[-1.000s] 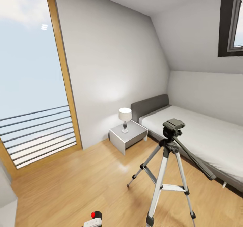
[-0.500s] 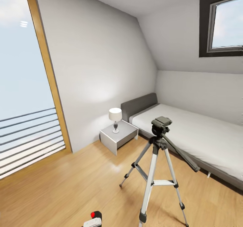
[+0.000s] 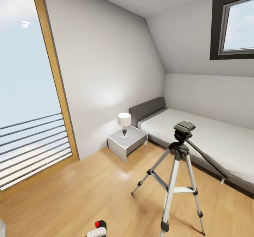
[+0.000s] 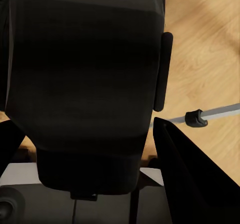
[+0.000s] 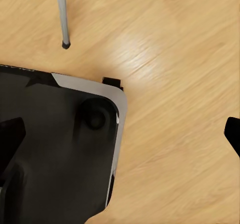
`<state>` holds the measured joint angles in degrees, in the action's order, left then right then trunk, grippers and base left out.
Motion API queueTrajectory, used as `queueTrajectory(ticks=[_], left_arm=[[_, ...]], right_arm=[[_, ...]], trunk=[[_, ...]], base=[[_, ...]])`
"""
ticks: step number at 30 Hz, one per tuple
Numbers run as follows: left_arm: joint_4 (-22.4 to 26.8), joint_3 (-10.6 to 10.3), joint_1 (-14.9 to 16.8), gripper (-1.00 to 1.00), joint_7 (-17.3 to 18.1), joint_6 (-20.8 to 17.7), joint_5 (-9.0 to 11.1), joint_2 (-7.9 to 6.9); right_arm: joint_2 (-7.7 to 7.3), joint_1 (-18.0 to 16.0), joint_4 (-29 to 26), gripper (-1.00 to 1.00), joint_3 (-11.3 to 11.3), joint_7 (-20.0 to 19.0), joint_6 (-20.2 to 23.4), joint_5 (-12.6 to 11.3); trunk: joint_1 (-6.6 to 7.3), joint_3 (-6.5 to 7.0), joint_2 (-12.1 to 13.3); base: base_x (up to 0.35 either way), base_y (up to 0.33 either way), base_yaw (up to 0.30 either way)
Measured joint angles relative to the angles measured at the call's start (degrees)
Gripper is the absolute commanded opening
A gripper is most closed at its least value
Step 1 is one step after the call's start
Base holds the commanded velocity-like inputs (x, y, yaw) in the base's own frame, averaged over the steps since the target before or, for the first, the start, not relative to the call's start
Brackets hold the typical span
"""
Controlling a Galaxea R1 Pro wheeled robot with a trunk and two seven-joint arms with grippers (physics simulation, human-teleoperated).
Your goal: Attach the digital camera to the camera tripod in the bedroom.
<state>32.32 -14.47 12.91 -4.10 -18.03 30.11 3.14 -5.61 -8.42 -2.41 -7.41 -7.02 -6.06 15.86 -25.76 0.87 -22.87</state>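
Observation:
The camera tripod (image 3: 183,131) stands on the wood floor of the bedroom, right of centre, beside the bed, with its black pan head bare and its long handle slanting down to the right. The digital camera (image 3: 99,224), black with a red dot on top, sits at the bottom edge of the head view in my left gripper (image 3: 96,232). In the left wrist view the digital camera (image 4: 85,84) is a large black block between the dark fingers, with a tripod leg (image 4: 215,112) beyond. My right gripper (image 5: 120,134) hangs open above the floor, one fingertip (image 5: 233,134) at the frame's edge, near another tripod leg (image 5: 62,14).
A low grey-framed bed (image 3: 211,138) runs along the right wall behind the tripod. A grey nightstand (image 3: 127,141) with a white lamp (image 3: 124,122) stands by its head. A tall wood-framed window (image 3: 28,89) takes up the left. My dark base (image 5: 55,144) shows below the right arm.
The whole head view has shifted, so the camera moved: the tripod now sits further right than half a second ago. The digital camera stays at the same spot in my left gripper.

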Motion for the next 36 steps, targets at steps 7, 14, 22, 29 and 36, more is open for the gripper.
queueTrajectory(ticks=[7,14,22,29,36], left_arm=[[-0.19,-0.02,0.00,-1.00,0.00,0.07,-0.11,0.09],[-0.20,-0.05,0.00,-1.00,0.00,0.10,-0.15,0.10],[-0.19,-0.06,0.00,-1.00,0.00,0.10,-0.09,0.14],[-0.15,-0.10,-0.02,-1.00,0.00,0.10,-0.09,0.08],[-0.09,-0.07,-0.01,-1.00,0.00,0.10,-0.02,0.07]], right_arm=[[0.00,0.00,0.00,1.00,-0.06,0.01,0.00,0.00],[0.00,0.00,0.00,1.00,-0.08,0.01,0.00,0.00],[0.00,0.00,0.00,1.00,-0.09,0.02,0.00,0.00],[0.00,0.00,0.00,1.00,-0.09,0.02,0.00,0.00],[0.00,0.00,0.00,1.00,-0.05,0.02,0.00,0.00]], trunk=[[0.00,0.00,0.00],[0.00,0.00,0.00],[0.00,0.00,0.00],[0.00,0.00,0.00],[0.00,0.00,0.00]], base=[[0.000,0.068,-0.001],[0.000,0.011,0.000],[0.000,0.001,0.000],[0.000,0.000,0.000],[0.000,0.000,0.000]])
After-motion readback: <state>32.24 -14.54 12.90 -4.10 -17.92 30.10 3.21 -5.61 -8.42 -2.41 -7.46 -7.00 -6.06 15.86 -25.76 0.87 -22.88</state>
